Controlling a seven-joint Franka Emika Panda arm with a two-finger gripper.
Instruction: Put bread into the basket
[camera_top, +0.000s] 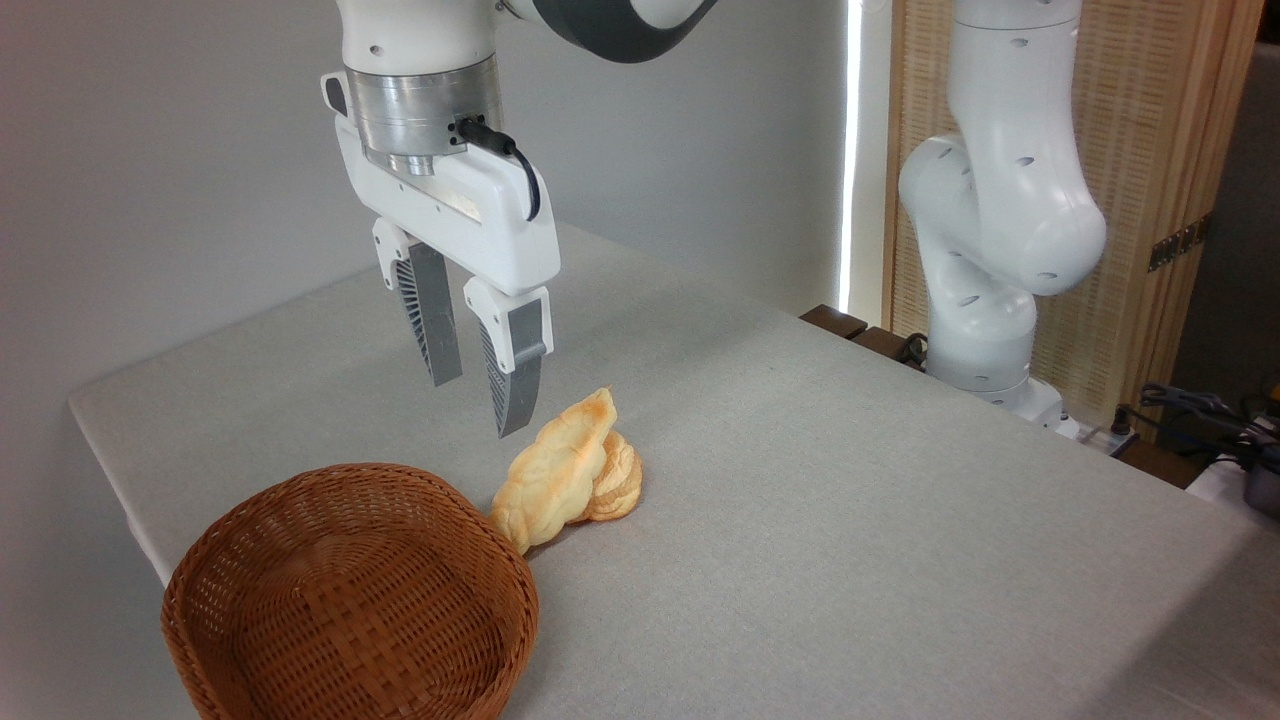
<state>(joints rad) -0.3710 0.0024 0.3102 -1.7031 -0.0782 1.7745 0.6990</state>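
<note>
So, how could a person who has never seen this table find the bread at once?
Start at the round brown wicker basket at the near left of the grey table. The bread lies on the cloth just right of its rim, below the open gripper. It is the long, twisted golden loaf leaning on a small round bun.

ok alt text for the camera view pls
A robot gripper hangs open above a grey table, just left of a long twisted bread leaning on a small bun. An empty wicker basket sits in front, close to the bread.
</note>
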